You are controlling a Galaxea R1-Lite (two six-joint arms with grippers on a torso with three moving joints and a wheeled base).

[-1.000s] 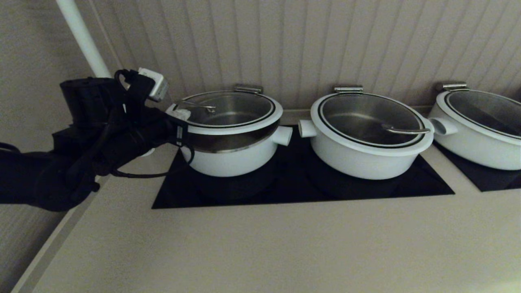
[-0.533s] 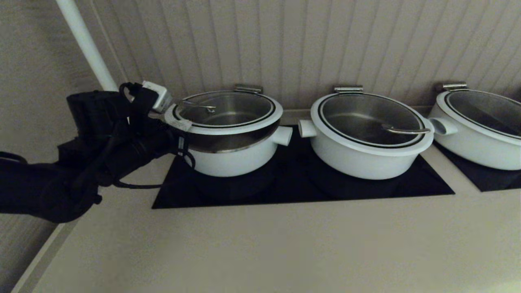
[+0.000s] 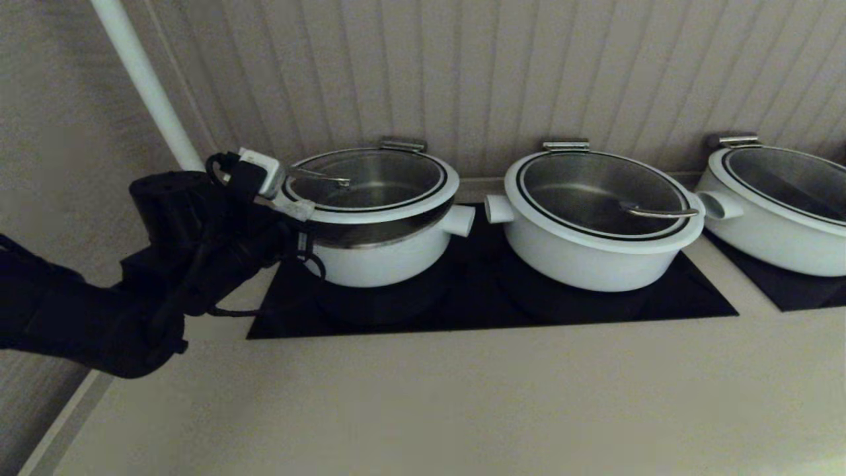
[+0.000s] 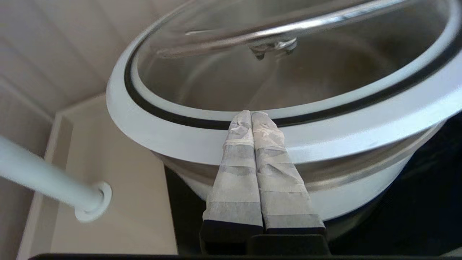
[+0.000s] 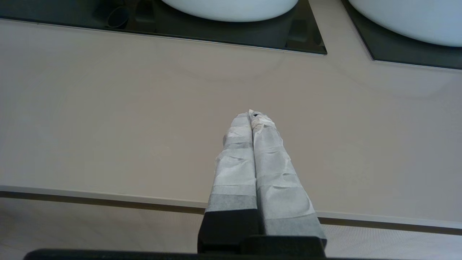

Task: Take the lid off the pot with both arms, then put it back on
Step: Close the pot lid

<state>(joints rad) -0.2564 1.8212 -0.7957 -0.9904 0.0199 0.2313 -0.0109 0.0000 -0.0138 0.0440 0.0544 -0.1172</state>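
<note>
The lid [image 3: 370, 192], glass with a white ring and a slim steel bar handle [image 3: 324, 176], sits on the leftmost white pot [image 3: 380, 258]. A steel band shows between the ring and the pot's white wall. My left gripper [image 3: 294, 206] is shut and empty. Its taped tips lie over the left edge of the lid's white ring [image 4: 162, 130] and reach the black band, as the left wrist view shows [image 4: 251, 112]. My right gripper [image 5: 252, 112] is shut and empty. It hovers over the bare counter near its front edge and is out of the head view.
Two wider white pots with glass lids [image 3: 598, 198] [image 3: 786, 178] stand to the right on black cooktops [image 3: 489, 304]. A white pipe [image 3: 142, 73] rises at the back left beside my left arm. The panelled wall is close behind the pots.
My left arm has moved right and a little down, and its shut tips have slid onto the lid's left edge. The lid's front edge has sunk a little, and the pots have not moved.
</note>
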